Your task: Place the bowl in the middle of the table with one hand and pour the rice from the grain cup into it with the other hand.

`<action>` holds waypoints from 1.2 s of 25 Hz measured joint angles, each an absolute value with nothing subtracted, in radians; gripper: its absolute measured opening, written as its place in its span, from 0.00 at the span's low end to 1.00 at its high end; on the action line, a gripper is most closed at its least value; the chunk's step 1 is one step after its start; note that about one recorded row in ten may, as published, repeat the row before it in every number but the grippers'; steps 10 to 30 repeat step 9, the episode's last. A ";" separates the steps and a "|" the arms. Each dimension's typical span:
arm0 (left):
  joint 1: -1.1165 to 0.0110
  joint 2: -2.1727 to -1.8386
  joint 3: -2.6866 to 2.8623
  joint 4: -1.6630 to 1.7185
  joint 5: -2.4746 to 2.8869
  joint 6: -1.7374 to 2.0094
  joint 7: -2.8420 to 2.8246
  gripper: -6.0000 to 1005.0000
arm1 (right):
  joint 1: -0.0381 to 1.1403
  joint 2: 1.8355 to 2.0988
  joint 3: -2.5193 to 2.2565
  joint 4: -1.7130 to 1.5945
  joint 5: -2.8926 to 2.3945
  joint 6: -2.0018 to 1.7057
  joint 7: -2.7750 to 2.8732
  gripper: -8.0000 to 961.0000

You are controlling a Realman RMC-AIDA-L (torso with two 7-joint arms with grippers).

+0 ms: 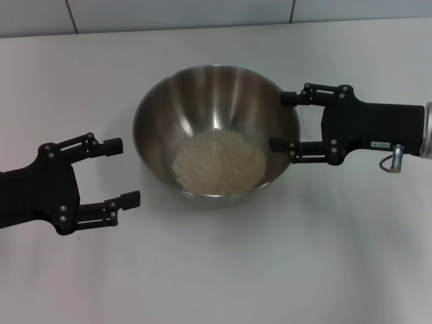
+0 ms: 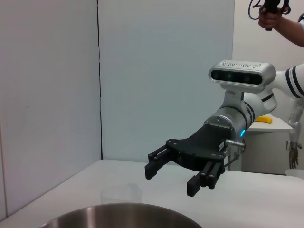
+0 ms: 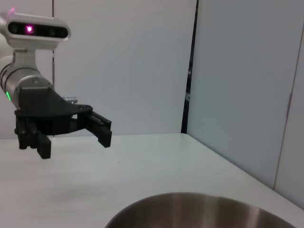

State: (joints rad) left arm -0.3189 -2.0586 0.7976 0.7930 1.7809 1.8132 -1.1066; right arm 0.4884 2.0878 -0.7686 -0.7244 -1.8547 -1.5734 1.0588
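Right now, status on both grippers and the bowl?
Left gripper open, clear of bowl. Right gripper open at bowl's rim, holding nothing. Rice already in bowl, mid-table. Nothing in the way.

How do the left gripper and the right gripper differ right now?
The left gripper sits clear of the bowl, over bare table; the right gripper reaches over the bowl's rim, its fingertips above the inside. The left one lies nearer the robot, the right one farther back. Both are black, open and empty, pointing inward toward the bowl holding rice.
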 joint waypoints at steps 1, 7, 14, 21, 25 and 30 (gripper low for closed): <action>-0.319 -2.059 0.797 0.793 1.781 1.813 -1.106 0.83 | 0.488 2.088 -0.769 -0.724 -1.855 -1.573 1.059 0.81; -0.319 -2.059 0.794 0.793 1.781 1.808 -1.105 0.83 | 0.480 2.088 -0.770 -0.700 -1.818 -1.573 1.004 0.81; -0.318 -2.059 0.795 0.793 1.781 1.808 -1.105 0.83 | 0.479 2.088 -0.770 -0.691 -1.817 -1.574 0.995 0.81; -0.318 -2.059 0.795 0.793 1.781 1.808 -1.105 0.83 | 0.479 2.088 -0.770 -0.691 -1.817 -1.574 0.995 0.81; -0.318 -2.059 0.795 0.793 1.781 1.808 -1.105 0.83 | 0.479 2.088 -0.770 -0.691 -1.817 -1.574 0.995 0.81; -0.318 -2.059 0.795 0.793 1.781 1.808 -1.105 0.83 | 0.479 2.088 -0.770 -0.691 -1.817 -1.574 0.995 0.81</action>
